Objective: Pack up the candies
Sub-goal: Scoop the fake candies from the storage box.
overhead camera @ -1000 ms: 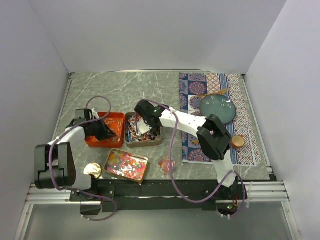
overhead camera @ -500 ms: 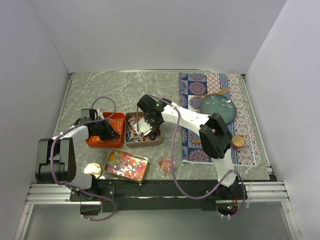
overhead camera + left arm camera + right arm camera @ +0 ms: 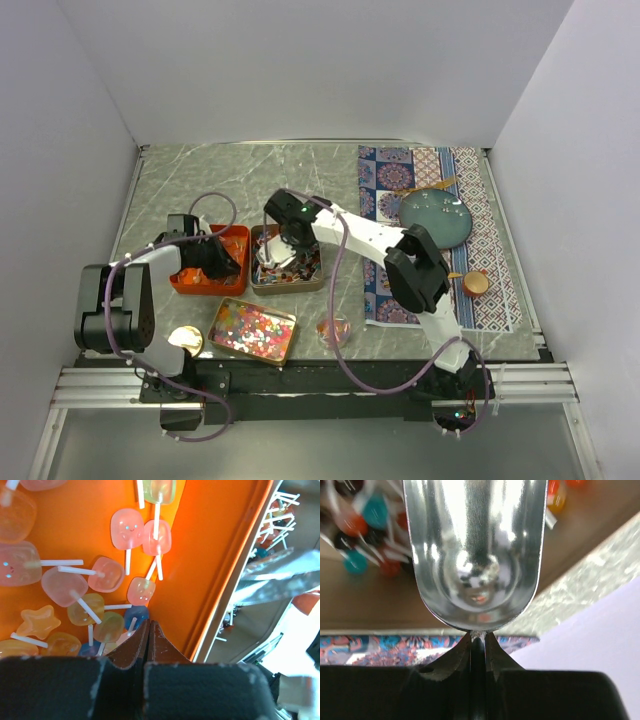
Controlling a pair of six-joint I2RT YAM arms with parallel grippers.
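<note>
Right gripper (image 3: 477,636): jaws pinched tight on the handle of a silver scoop (image 3: 475,555), just behind the bowl; the bowl points away from the wrist and looks empty (only reflections in it)
Ahead of the scoop: candies (image 3: 375,510), small red, teal and dark pieces on white sticks, heaped beyond the bowl and off to one side in the brown tray (image 3: 375,612); bare tray floor nearest the fingers
Left gripper (image 3: 149,629): fingers closed tip to tip, low in the orange tray (image 3: 212,550); cannot tell whether a stick is nipped between them
Around the left tips: lollipop candies (image 3: 127,527), pink, yellow and blue, just beyond; the nearest lie close against the tips; the tray wall runs just beside on the other flank
Further out: bead tin (image 3: 252,330) full of multicoloured pieces, nearer the arm bases than either gripper; a small round pot (image 3: 333,330) near it
Risk, scoop: handle hold; judged likely to pivot or slip if the bowl digs hard into the heap or catches the tray wall; candies would flick onto the table (image 3: 200,180)
Risk, load: shallow bowl; a tilt in transit would spill pieces
Risk, arms: both work in adjoining trays; a wide swing could knock the neighbouring tray or arm
</note>
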